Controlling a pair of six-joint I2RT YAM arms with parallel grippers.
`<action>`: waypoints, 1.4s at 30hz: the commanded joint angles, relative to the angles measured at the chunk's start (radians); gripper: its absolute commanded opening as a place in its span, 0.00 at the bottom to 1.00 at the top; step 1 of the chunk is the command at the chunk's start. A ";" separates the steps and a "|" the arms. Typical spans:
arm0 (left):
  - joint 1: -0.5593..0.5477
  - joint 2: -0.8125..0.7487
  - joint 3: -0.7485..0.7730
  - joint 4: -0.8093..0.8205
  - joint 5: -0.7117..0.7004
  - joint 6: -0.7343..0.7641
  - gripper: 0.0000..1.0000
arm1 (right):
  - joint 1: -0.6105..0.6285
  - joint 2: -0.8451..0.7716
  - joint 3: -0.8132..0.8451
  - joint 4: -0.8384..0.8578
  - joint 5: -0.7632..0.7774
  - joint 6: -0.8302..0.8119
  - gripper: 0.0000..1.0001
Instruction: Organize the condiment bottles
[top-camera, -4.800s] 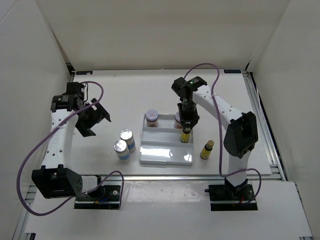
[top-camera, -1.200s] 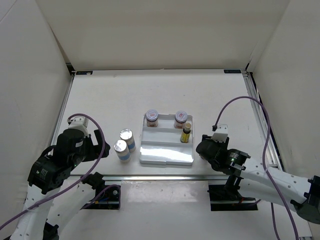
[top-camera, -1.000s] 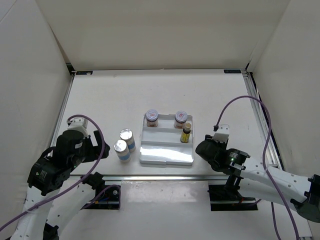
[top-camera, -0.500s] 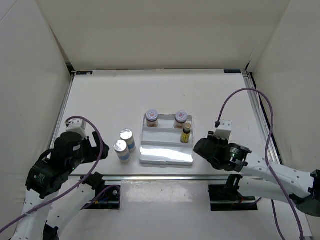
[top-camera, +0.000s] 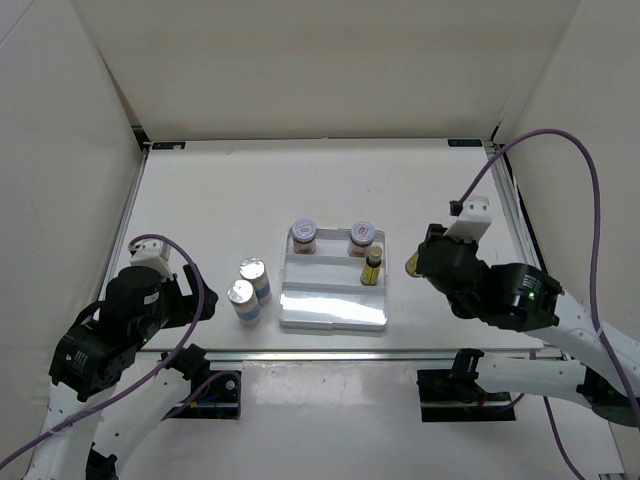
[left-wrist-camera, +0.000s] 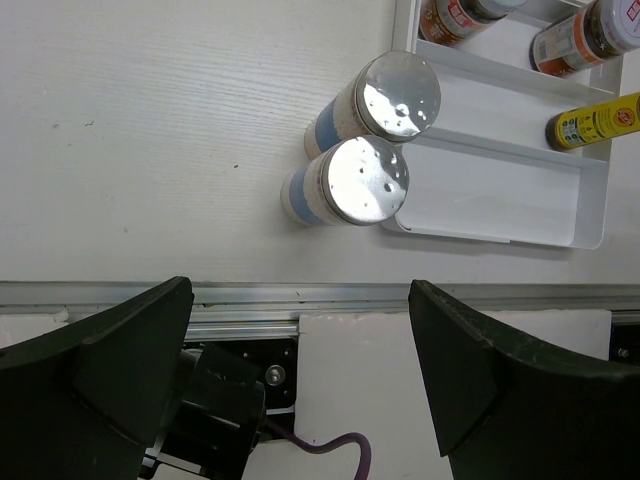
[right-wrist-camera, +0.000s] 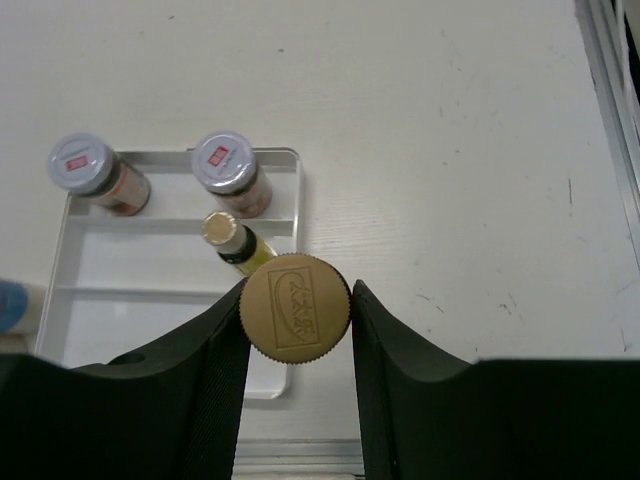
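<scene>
My right gripper (right-wrist-camera: 296, 312) is shut on a slim yellow bottle, gripping its ridged gold cap (right-wrist-camera: 295, 306); from above only a bit of that bottle (top-camera: 411, 264) shows, lifted off the table right of the white tray (top-camera: 330, 316). Two brownish jars (top-camera: 304, 236) (top-camera: 362, 237) stand in the tray's back row, and another yellow bottle (top-camera: 373, 268) stands in the middle row at the right end. Two silver-topped cylinders (top-camera: 253, 272) (top-camera: 241, 296) stand on the table left of the tray. My left gripper (left-wrist-camera: 300, 385) hangs open above the near table edge, holding nothing.
An aluminium rail (top-camera: 330, 352) runs along the near table edge, and another rail (top-camera: 520, 240) along the right side. White walls enclose the table on the back, left and right. The tray's front row (left-wrist-camera: 490, 205) holds nothing.
The right jaws closed on the yellow bottle beside the tray, and the arm has risen with it, moving back and right. The left arm has shifted too, rising a little.
</scene>
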 joint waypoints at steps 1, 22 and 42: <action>-0.003 -0.001 -0.003 0.015 -0.009 -0.006 1.00 | 0.008 0.062 0.117 0.210 -0.088 -0.252 0.00; -0.003 -0.030 -0.012 0.015 -0.009 -0.006 1.00 | -0.011 0.600 -0.001 0.916 -0.418 -0.501 0.00; -0.003 -0.040 -0.021 0.015 0.000 -0.015 1.00 | -0.086 0.787 -0.081 1.079 -0.445 -0.432 0.00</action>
